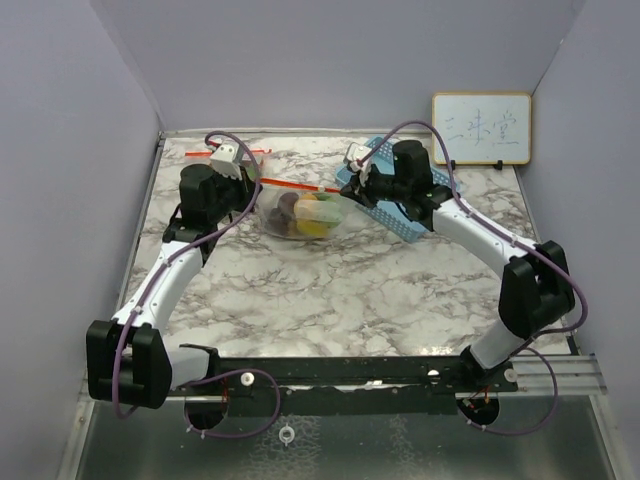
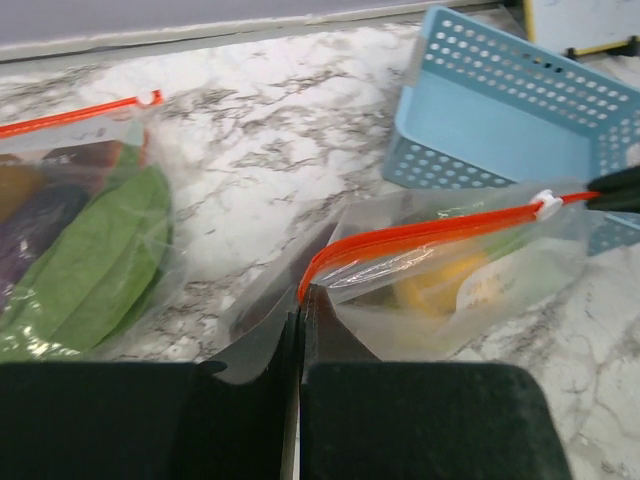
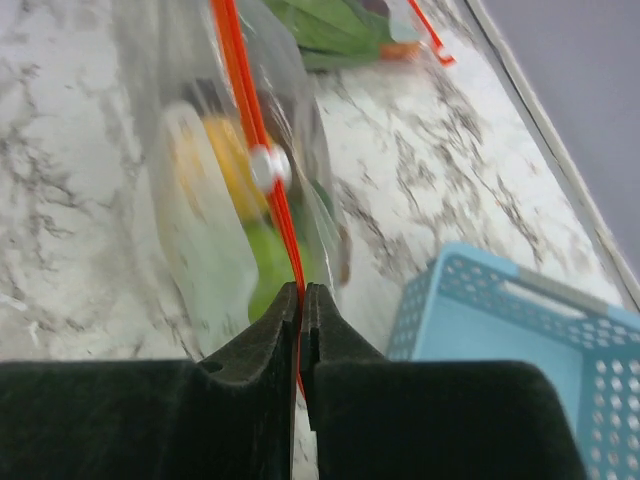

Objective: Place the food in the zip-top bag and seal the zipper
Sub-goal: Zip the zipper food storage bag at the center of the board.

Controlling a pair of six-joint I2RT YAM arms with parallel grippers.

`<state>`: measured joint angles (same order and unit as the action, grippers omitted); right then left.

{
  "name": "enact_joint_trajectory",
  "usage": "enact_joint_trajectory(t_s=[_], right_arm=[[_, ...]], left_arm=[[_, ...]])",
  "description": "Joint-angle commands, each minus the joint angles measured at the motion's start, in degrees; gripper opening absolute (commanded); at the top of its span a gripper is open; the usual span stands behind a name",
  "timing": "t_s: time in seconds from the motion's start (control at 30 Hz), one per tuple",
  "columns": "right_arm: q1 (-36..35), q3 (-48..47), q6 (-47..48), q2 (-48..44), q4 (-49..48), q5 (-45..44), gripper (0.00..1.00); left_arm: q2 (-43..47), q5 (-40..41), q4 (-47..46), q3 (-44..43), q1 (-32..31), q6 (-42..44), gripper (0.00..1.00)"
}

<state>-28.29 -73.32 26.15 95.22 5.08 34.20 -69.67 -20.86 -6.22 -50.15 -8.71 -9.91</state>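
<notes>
Zip-top bag (image 1: 305,215) lies mid-table on the marble table (image 1: 350,290), stretched between both arms, with the food (image 1: 303,212) inside it. Left gripper (image 2: 300,300) is pinched closed on the bag's corner at one end of the red zipper (image 2: 420,235). Right gripper (image 3: 302,295) is clamped tight on the other end of the zipper strip. The top view gives only a mixed cluster of colours in the bag. The left wrist view picks out a yellow fruit (image 2: 440,285) and the white slider (image 2: 545,203) sitting near the right gripper's end. The right wrist view adds a lime-green fruit (image 3: 268,265) under the slider. Whether the zipper is fully sealed, can't tell. The blue mesh basket (image 2: 500,110) is just to the right of the bag, partly under the right arm in the top view. The left wrist view alone clearly shows a second bag (image 2: 80,230) off to its left, holding a leafy green vegetable (image 2: 100,250) and something purple. A whiteboard (image 1: 481,128) leans on the back right wall, seen whole in the top view only.
</notes>
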Motion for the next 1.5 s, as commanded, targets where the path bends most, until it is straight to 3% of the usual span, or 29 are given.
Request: enact_joint_trajectory(t_s=[0.0,0.17,0.2,0.3,0.37,0.43,0.73,0.9,1.3,1.47], right_arm=[[3.7,7.4,2.9,-6.5,-1.5,-13.8,0.02],[3.8,11.3,1.7,-10.7,-2.7,-21.5,0.02],[3.8,10.9,-0.2,-11.1,-2.3,-21.5,0.06],[3.8,6.6,-6.9,-10.9,1.3,-19.5,0.44],[3.8,3.0,-11.7,-9.8,4.2,-17.9,0.58],[3.8,-0.4,-16.1,-8.5,6.2,-15.2,0.62],[2.5,-8.5,-18.0,-1.0,-3.6,14.9,0.62],[-0.7,-17.8,-14.4,8.1,2.3,15.9,0.58],[-1.3,-20.3,-16.7,15.4,-2.1,14.9,0.53],[-1.5,-20.8,-17.0,16.7,-2.0,14.6,0.47]], left_arm=[[-1.1,17.5,4.9,-3.6,2.6,0.8,0.0],[-1.6,16.2,5.1,-4.1,2.6,-0.5,0.0],[-1.8,15.3,5.1,-4.1,2.6,-0.9,0.0],[-2.6,12.9,6.2,-5.2,2.6,-1.3,0.0],[-2.9,11.3,7.5,-6.2,2.6,-1.2,0.0],[-2.8,9.7,8.2,-6.6,2.6,-0.8,0.0],[-1.6,4.2,3.8,-4.2,2.6,-2.2,0.0],[-1.3,3.7,2.8,-4.1,2.6,-3.2,0.0],[-1.1,3.5,2.5,-3.5,2.6,-3.5,0.0],[-1.1,3.3,2.5,-3.6,2.6,-3.5,0.0]])
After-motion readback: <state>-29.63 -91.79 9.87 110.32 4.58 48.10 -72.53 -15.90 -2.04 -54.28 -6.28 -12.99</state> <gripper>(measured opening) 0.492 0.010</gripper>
